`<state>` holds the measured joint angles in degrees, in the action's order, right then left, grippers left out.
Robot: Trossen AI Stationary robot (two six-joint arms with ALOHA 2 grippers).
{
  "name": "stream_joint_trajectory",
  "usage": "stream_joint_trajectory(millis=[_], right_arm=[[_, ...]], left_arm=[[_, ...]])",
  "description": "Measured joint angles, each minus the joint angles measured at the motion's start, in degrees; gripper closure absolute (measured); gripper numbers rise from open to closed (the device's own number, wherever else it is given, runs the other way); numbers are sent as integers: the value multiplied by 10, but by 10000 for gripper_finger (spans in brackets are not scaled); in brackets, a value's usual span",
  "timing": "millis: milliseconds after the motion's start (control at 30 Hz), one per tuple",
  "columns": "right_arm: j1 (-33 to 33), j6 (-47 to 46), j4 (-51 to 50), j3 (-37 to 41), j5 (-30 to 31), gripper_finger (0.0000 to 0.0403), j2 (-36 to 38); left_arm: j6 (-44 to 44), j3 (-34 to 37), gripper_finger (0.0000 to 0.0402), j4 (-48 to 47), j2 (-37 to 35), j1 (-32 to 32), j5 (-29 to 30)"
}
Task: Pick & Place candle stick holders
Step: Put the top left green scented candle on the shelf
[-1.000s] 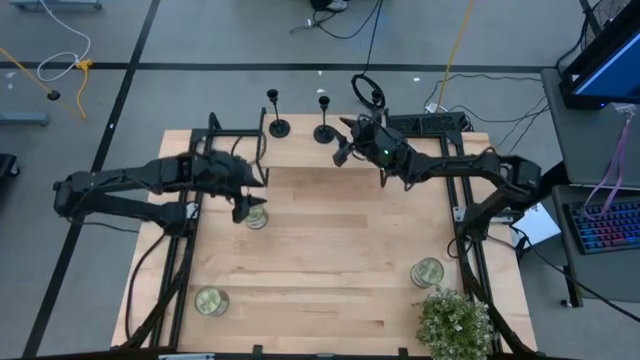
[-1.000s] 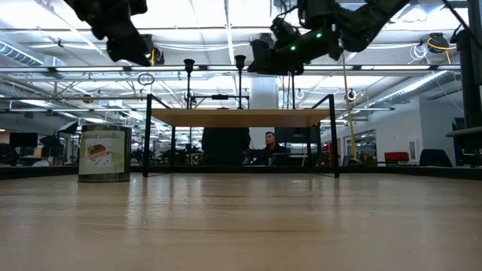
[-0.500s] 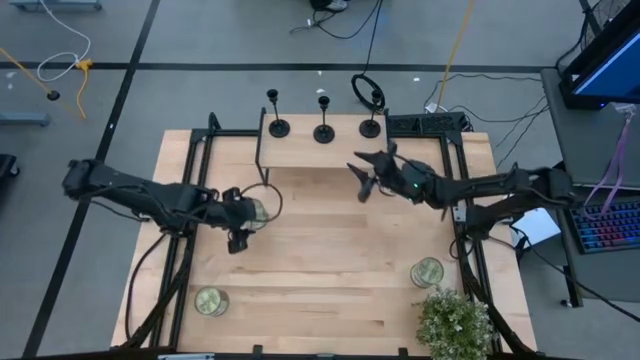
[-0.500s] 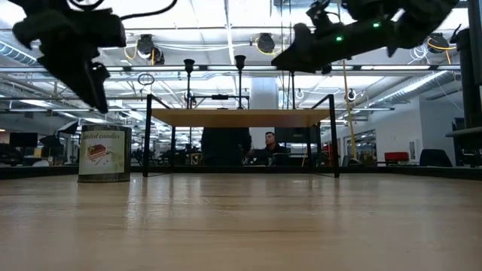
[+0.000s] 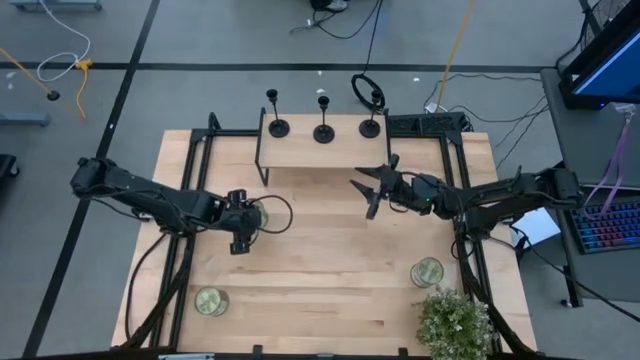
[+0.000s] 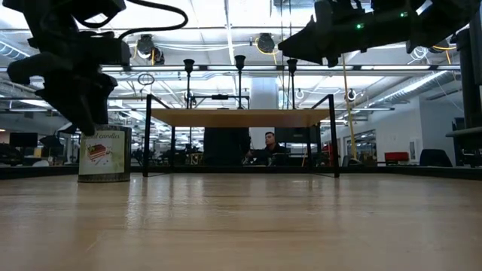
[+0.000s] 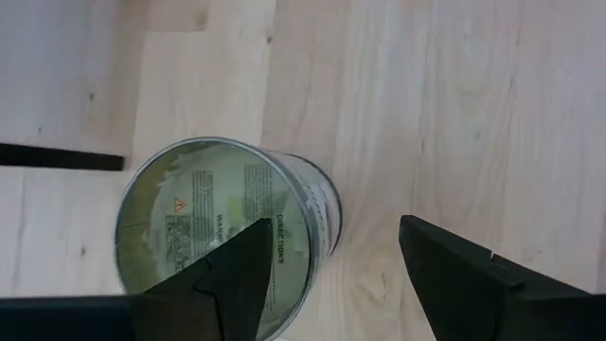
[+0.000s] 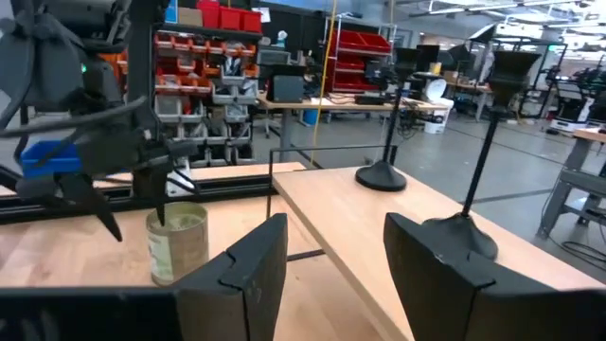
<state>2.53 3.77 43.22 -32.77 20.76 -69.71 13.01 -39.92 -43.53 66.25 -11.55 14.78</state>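
Three black candle stick holders (image 5: 277, 125) (image 5: 323, 130) (image 5: 370, 126) stand on their round bases on a raised wooden shelf (image 5: 300, 152) at the table's far middle. They also show in the low view (image 6: 189, 75) (image 6: 240, 71) (image 6: 292, 71). My right gripper (image 5: 368, 190) is open and empty, in the air on the near side of the shelf. My left gripper (image 7: 331, 275) is open just above a candle tin (image 7: 222, 227) with greenish contents. One finger (image 7: 237, 275) is over the tin's mouth and the other is beside the tin.
Two more candle tins stand near the front left (image 5: 211, 300) and the front right (image 5: 427, 271). A green plant (image 5: 455, 322) sits at the front right corner. Bare wood lies in the table's middle. A person (image 6: 269, 143) sits in the room beyond the shelf.
My right gripper has drawn back from the shelf toward the table's near edge, and the third holder now stands alone at the shelf's right. My left gripper has gone down and a little toward the near edge, and is now just over the tin.
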Motion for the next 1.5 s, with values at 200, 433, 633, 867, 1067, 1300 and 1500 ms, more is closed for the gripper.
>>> stream_joint_trajectory(millis=[200, 433, 633, 867, 1067, 1300, 1500], right_arm=[[0, 1, 1, 0, 0, 234, 0], [0, 1, 1, 0, 0, 234, 0], [0, 1, 3, 0, 0, 236, 0], [0, 1, 17, 0, 0, 237, 0], [0, 1, 20, 0, 0, 239, 0], [0, -10, 29, 0, 0, 239, 0], [0, -15, 29, -1, -1, 239, 0]], left_arm=[[-16, 0, 226, -2, 9, 0, 2], [-24, 0, 362, 0, 9, 0, 19], [-20, -9, 392, 2, 9, 1, -2], [-22, -110, 397, 6, 9, -4, -57], [-81, -226, 396, 1, 9, 19, -70], [-194, -358, 397, -100, 42, 125, -125], [-260, -429, 395, -159, 115, 260, -158]])
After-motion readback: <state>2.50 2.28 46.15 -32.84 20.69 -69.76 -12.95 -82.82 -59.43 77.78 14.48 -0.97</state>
